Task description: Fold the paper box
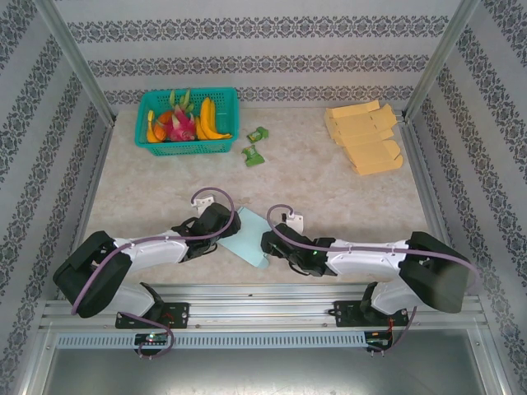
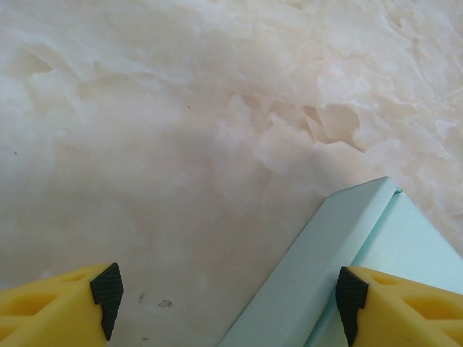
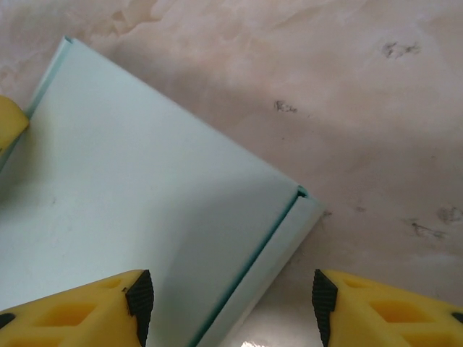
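Mint-green card, the paper box (image 1: 249, 234) lies flat on the marbled desk (image 1: 329, 189), close to the middle of its near edge and between the two arms. The left gripper (image 1: 218, 220) sits low at the box's left side with its jaws spread wide. In its wrist view a folded corner of the box reaches between the yellow fingers (image 2: 51, 311); one finger is over the card, but nothing is pinched. The right gripper (image 1: 270, 242) is at the box's right side, partly open. Its wrist view shows a box corner with a narrow folded flap lying between the fingers, unclamped. A teal basket (image 1: 185, 149) of fruit stands at the far left corner. Flat tan boxes (image 1: 366, 136) are stacked at the far right corner. Two small green packets (image 1: 254, 155) lie just beside the basket.
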`<control>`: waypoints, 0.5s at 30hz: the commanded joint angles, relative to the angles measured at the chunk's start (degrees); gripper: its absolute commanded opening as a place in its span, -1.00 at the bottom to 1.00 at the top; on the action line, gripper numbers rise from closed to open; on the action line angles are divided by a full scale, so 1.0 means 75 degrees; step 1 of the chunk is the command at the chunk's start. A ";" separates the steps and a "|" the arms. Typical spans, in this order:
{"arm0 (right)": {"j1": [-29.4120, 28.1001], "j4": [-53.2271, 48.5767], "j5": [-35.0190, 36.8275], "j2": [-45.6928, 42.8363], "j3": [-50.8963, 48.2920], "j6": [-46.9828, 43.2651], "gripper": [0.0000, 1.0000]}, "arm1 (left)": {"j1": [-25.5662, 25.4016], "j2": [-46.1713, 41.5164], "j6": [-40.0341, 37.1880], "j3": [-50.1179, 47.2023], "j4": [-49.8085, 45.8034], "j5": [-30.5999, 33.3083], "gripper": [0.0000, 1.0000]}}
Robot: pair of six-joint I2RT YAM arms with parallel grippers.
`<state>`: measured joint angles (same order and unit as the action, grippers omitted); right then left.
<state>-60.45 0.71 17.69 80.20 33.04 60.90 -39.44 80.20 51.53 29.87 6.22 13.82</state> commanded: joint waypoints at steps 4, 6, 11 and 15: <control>0.0102 0.0321 -0.0221 0.0506 0.0329 -0.0313 0.21 | -0.0119 0.0047 -0.0045 0.0118 -0.0512 -0.0003 0.60; 0.0102 0.0307 -0.0086 0.0539 0.0318 -0.0310 0.21 | -0.0119 -0.0044 -0.0097 0.0232 -0.0779 0.0003 0.65; 0.0114 0.0216 0.0102 0.0597 0.0328 -0.0423 0.20 | -0.0118 -0.0688 0.0170 0.0462 -0.1746 0.0055 0.91; 0.0181 0.0200 0.0074 0.0592 0.0275 -0.0630 0.18 | -0.0117 -0.1097 0.0262 0.0779 -0.2392 -0.0444 1.00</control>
<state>-60.07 2.98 17.10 83.72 34.52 58.41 -39.75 74.17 52.42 33.01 -5.82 13.06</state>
